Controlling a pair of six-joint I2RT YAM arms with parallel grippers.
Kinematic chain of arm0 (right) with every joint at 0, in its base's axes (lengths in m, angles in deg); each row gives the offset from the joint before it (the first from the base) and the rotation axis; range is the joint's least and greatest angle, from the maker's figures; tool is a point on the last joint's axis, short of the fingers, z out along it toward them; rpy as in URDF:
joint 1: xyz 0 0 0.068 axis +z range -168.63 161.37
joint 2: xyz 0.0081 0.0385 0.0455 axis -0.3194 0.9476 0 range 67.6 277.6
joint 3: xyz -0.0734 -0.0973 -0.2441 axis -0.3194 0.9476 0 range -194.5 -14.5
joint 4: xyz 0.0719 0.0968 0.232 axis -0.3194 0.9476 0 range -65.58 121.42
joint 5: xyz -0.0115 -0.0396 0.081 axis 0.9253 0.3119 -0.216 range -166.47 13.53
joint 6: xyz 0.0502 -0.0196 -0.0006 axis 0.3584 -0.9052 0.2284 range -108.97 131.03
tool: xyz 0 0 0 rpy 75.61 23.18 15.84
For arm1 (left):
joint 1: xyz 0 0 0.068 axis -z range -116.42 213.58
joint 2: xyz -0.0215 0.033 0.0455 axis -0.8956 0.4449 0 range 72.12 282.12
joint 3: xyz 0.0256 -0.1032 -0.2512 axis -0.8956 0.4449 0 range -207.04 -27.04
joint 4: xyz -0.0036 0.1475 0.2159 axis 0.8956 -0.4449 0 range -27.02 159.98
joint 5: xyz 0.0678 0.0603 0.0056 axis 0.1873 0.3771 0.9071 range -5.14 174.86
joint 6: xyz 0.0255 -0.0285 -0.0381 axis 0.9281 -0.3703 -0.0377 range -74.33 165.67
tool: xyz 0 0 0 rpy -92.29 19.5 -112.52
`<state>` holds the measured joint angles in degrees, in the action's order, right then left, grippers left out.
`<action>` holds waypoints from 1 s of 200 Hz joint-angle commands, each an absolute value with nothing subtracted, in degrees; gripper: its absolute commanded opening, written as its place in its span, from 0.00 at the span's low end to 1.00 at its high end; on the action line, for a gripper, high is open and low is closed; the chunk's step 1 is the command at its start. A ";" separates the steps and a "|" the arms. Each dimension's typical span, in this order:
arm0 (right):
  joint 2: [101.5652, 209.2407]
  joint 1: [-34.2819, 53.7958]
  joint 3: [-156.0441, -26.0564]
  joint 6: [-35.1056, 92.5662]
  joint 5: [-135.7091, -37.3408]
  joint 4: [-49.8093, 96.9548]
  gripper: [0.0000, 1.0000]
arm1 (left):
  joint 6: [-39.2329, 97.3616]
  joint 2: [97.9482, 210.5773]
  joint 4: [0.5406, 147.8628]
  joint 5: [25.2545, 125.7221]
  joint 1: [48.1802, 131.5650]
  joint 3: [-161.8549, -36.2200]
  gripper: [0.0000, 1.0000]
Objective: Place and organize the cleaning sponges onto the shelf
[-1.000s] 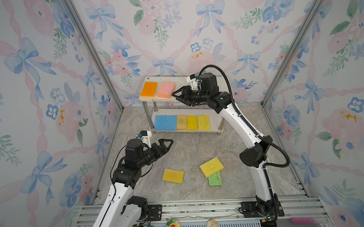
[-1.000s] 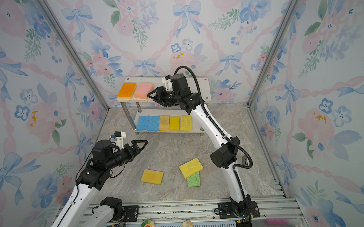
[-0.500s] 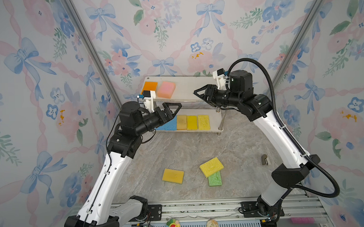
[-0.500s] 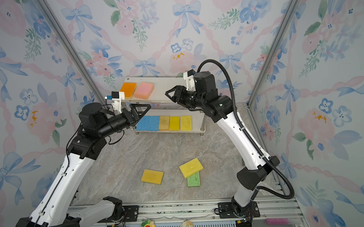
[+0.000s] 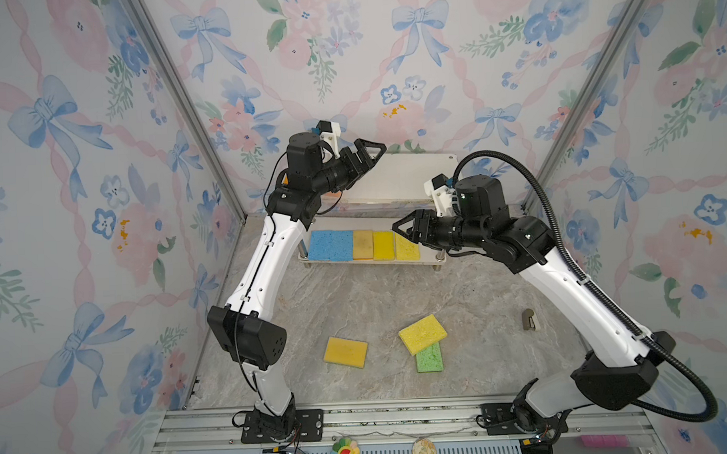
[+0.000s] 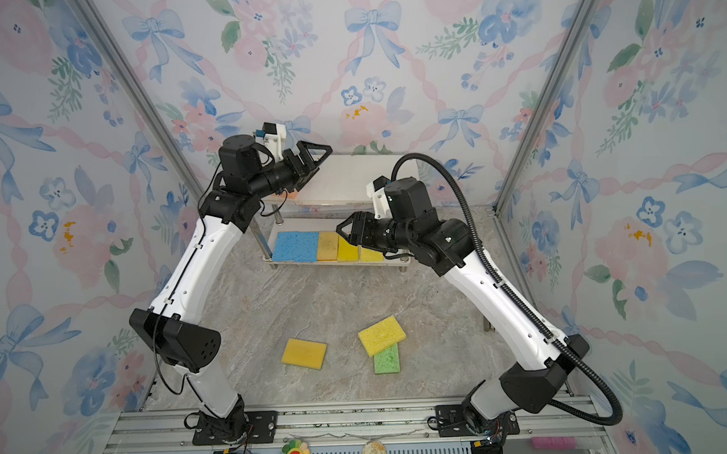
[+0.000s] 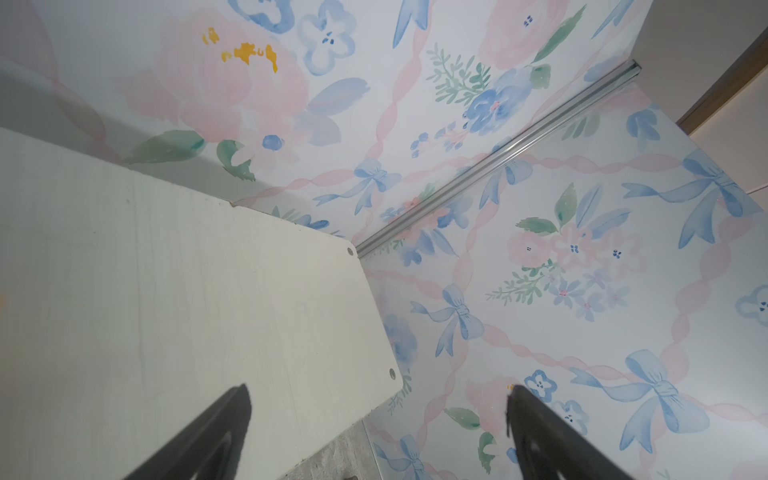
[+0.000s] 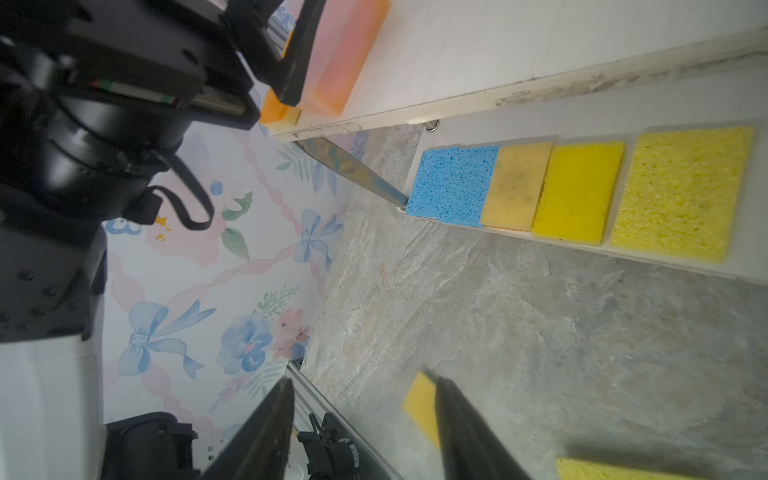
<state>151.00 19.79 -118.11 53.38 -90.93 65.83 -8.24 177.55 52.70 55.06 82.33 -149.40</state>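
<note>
L black gripper (image 5: 371,153) rose from floor to over top board of white 2-tier metal-legged shelf (image 5: 410,176); R black gripper (image 5: 401,231) backed off to lower board's front, jaws wider.

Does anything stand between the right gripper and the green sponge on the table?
Partly. A yellow sponge lies askew on the far end of the green sponge, the end toward the right gripper. The near part of the green sponge is bare. Nothing else visible lies between them.

Left end effector (image 7: 377,390) wide open; right end effector (image 8: 362,380) apparently part-open.
</note>
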 commanded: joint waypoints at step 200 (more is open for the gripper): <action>141.40 7.68 -109.74 53.35 -96.16 61.46 0.60 | -10.53 194.51 52.87 56.43 81.07 -165.14 0.98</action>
<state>141.75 8.12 -110.72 52.61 -95.15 63.21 -11.54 193.81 52.44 56.96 81.93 -164.11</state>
